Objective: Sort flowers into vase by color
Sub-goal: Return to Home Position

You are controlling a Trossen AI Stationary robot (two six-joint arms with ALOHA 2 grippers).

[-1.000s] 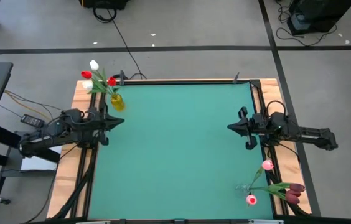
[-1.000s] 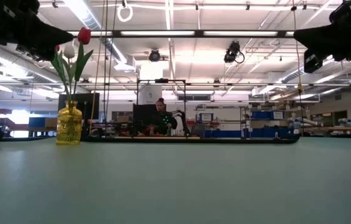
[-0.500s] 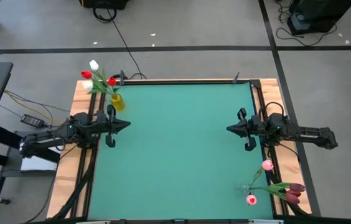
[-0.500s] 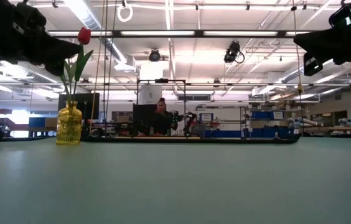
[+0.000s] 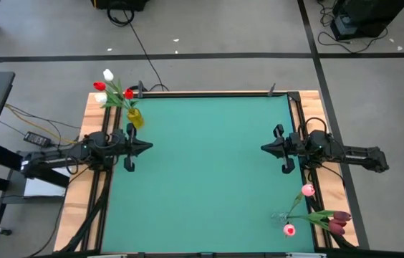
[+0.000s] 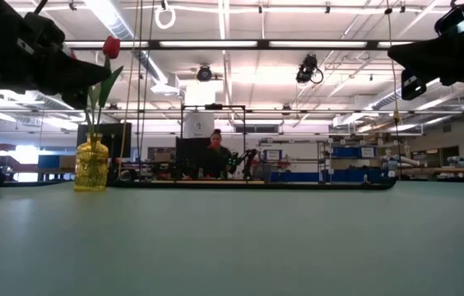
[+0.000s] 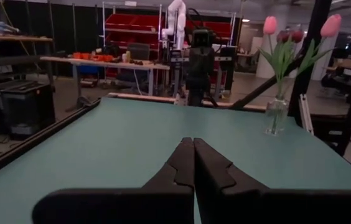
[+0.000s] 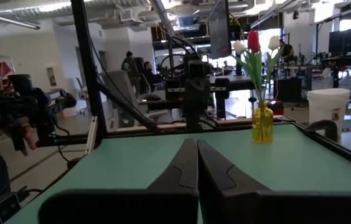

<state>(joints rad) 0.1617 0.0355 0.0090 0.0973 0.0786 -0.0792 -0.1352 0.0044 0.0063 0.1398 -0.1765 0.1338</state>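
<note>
I read this as the parking move, since no stem lies on the matte teal table mat (image 5: 202, 179) and every flower I can see stands in a vase. The left gripper (image 5: 147, 146) hovers over the mat's left edge, its tapered dark fingers pressed together on nothing. The small yellow bottle-shaped vase (image 5: 135, 118) stands at the far left corner, near that gripper on its far side. I would draw this arm straight back to the left, keep the wrist level, and allow no swing toward the far side, because the leaves spread wider than the vase. The right gripper (image 5: 263, 147) waits over the right edge, also pinched together and empty. It is well apart from the clear glass vase (image 7: 276, 116) at the near right corner, so it needs little care. The yellow vase looks like translucent patterned glass, with a bulbous body and a narrow neck. It holds the red and white tulips (image 5: 109, 89), thin green stems with blade-shaped leaves and small egg-shaped heads. The clear vase is slim and see-through, and holds the pink and dark maroon tulips (image 7: 281, 43). I judge both arrangements top-heavy, so a light brush on a leaf could tip either one. The mat looks smooth and dull, with bare wooden boards (image 5: 91, 122) bordering it.
</note>
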